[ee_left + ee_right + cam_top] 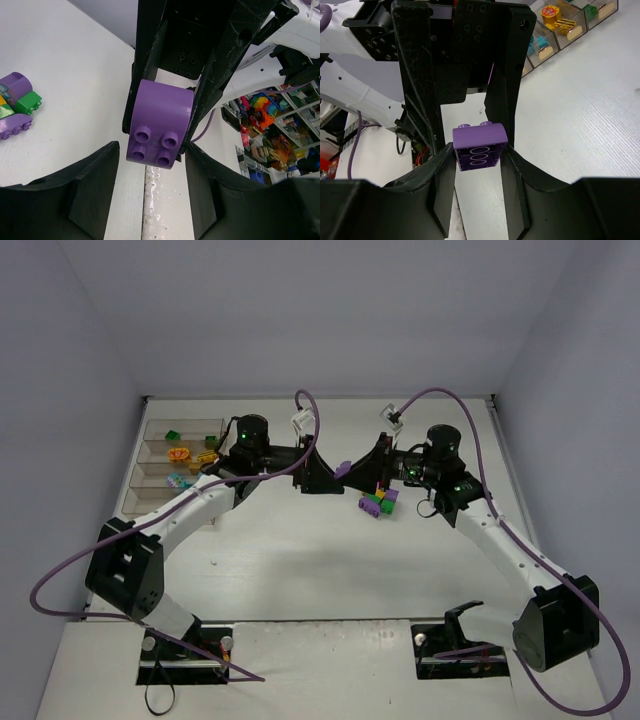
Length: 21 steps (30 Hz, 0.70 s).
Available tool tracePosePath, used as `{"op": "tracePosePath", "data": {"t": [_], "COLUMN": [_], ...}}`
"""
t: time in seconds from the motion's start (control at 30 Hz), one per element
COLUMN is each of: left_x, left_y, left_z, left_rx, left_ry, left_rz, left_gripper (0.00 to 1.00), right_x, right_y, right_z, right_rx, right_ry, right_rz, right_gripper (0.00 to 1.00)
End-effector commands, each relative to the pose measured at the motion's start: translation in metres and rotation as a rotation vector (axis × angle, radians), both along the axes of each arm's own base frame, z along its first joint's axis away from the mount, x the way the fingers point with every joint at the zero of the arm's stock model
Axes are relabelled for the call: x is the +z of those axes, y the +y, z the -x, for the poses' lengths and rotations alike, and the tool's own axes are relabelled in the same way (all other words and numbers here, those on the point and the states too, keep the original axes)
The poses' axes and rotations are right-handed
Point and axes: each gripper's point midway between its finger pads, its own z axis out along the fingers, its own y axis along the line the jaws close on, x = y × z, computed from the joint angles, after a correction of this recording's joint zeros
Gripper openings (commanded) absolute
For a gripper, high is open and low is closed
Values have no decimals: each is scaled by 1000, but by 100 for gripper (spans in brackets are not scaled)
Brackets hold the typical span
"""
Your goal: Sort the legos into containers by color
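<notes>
Right tool is clamped on the purple brick; left tool, at its nine o'clock, gapes loosely around it, so early release likely drops it to the table.

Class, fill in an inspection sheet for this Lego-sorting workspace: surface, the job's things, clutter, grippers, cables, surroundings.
Surface: white table, smooth.
Job's things: containers at far left, with sorted bricks in green, orange and teal inside; unsorted pile mid-table; purple brick between the two arms.
Clutter: nothing seen.
Grippers: right gripper shut on the purple brick; left gripper open, around it.
Cables: purple cables looping off both arms.
Surroundings: plain walls; crowded shelves beyond the table.
</notes>
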Motion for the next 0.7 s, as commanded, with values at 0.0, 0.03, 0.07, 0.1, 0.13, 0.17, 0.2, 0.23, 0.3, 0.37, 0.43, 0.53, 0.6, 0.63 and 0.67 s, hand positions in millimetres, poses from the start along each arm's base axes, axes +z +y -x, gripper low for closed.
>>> {"op": "tracePosePath", "data": {"t": [0.0, 0.03, 0.07, 0.1, 0.13, 0.17, 0.2, 0.23, 0.3, 0.37, 0.43, 0.53, 0.6, 0.63, 0.67], "left_x": [20, 21, 20, 20, 20, 20, 22, 23, 26, 26, 29, 30, 31, 30, 30], "left_y": [-2, -2, -2, -2, -2, -2, -2, -2, -2, -3, -3, -5, -6, -6, -6], "left_z": [3, 4, 4, 4, 5, 5, 5, 4, 5, 3, 2, 1, 1, 0, 0], "left_rx": [-34, -36, -37, -39, -40, -39, -37, -35, -35, -27, -26, -24, -24, -24, -26], "left_ry": [-77, -78, -74, -72, -72, -72, -77, -78, -82, -81, -84, -82, -81, -78, -79], "left_rz": [56, 56, 55, 55, 56, 56, 63, 67, 79, 83, 93, 102, 108, 109, 111], "left_gripper": [49, 49, 49, 49, 49, 49, 49, 49, 48, 48, 48, 46, 38, 35, 32], "right_x": [30, 31, 32, 32, 32, 31, 31, 31, 29, 31, 29, 27, 27, 26, 26], "right_y": [-2, -2, -2, -2, -1, -1, -1, 0, 0, 1, 1, 1, 1, 1, 0], "right_z": [1, 1, 1, 1, 0, 0, 0, 0, 0, 1, 1, 3, 3, 3, 3], "right_rx": [1, -1, -1, -1, 3, 4, 7, 10, 11, 18, 21, 24, 22, 22, 21], "right_ry": [-126, -126, -128, -127, -124, -121, -119, -120, -107, -108, -102, -99, -97, -97, -94], "right_rz": [-55, -57, -59, -60, -63, -65, -66, -71, -76, -86, -85, -83, -84, -83, -82], "right_gripper": [0, 0, 0, 0, 0, 0, 0, 0, 0, 0, 0, 0, 0, 0, 0]}}
